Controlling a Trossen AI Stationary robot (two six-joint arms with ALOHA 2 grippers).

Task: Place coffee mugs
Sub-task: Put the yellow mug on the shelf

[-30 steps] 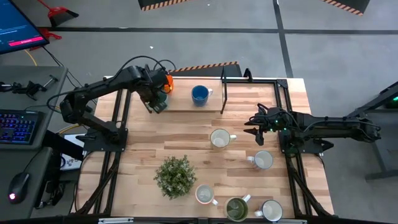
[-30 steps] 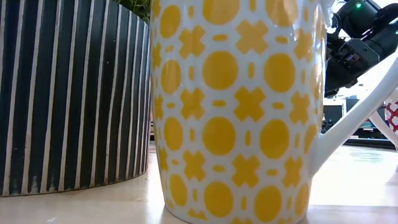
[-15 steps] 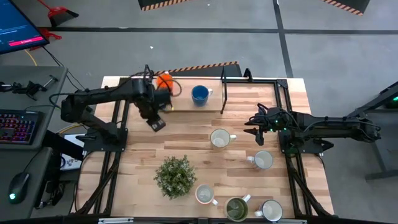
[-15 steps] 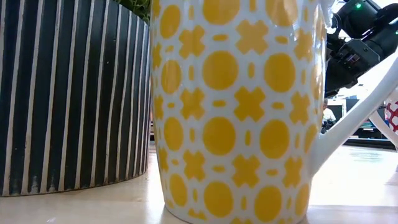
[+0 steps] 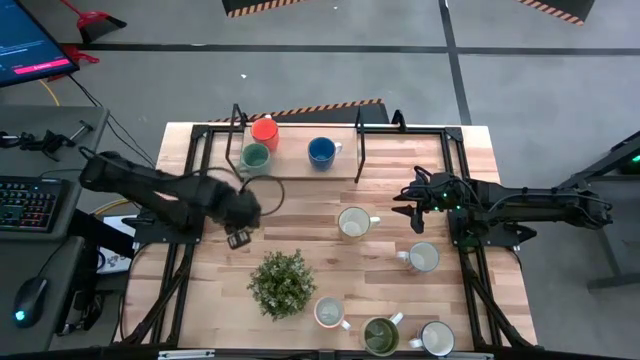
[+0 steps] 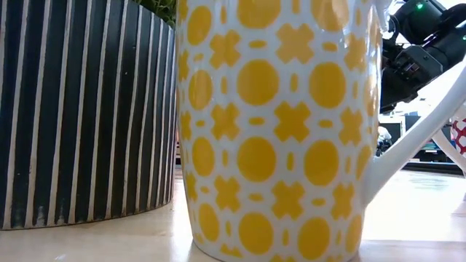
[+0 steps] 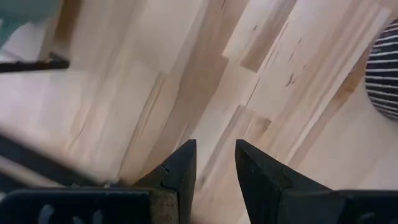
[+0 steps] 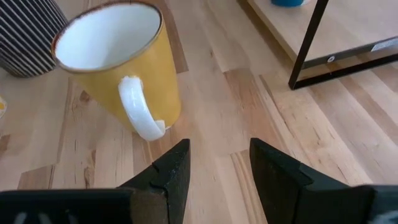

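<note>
On the raised shelf (image 5: 300, 168) at the table's far side stand an orange mug (image 5: 264, 130), a teal mug (image 5: 255, 156) and a blue mug (image 5: 321, 152). My left gripper (image 5: 238, 238) hangs open over bare wood (image 7: 214, 165), nearer than the shelf, with nothing between its fingers. My right gripper (image 5: 408, 198) is open (image 8: 217, 162) and points at a yellow mug (image 8: 118, 68) with a white handle (image 5: 353, 222). More mugs stand at right (image 5: 423, 257) and along the near edge: a white one (image 5: 330, 313), an olive one (image 5: 380, 335) and another white one (image 5: 436, 339).
A bushy plant (image 5: 282, 283) in a striped pot (image 6: 80, 109) stands near the table's middle, close to my left gripper. A yellow-patterned mug (image 6: 280, 131) fills the low view. Black frame posts (image 5: 358, 150) edge the shelf. Bare wood lies between the shelf and the plant.
My left gripper has drawn back from the teal mug on the shelf toward the table's near edge, sinking and rolling a little. The teal mug stays upright on the shelf beside the orange one. My right arm has kept still.
</note>
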